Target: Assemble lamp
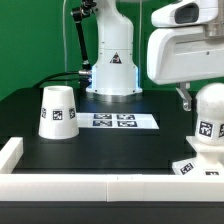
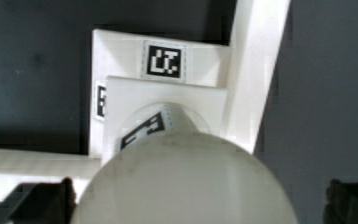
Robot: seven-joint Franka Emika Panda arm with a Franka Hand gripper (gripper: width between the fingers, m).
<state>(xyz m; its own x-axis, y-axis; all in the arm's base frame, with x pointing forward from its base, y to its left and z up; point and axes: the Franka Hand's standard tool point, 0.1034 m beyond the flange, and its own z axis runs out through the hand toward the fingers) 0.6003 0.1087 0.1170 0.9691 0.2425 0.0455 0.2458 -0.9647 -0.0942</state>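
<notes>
Well, in the exterior view the black desk (image 1: pixel 120 150) carries the shade (image 1: pixel 58 110), which stands mouth-down and alone at the exterior view's left. The marker board (image 1: pixel 118 121) lies flat between it and the arm's pedestal (image 1: pixel 110 65). A triangular warning sticker shows on the pedestal, but it is too small to read. At the exterior view's right the bulb (image 1: pixel 210 122) stands upright on the base (image 1: pixel 193 166), close to the white rail (image 1: pixel 20 152) edging the desk. The claw (image 1: pixel 190 100) hangs just beside the bulb's top.

In the wrist view the bulb (image 2: pixel 176 170) fills the foreground, with one dark fingertip (image 2: pixel 34 205) at each side, apart and clear of it. Beyond lies the base (image 2: pixel 131 60) against the rail (image 2: pixel 256 60). The tags bear only square patterns and no legible writing.
</notes>
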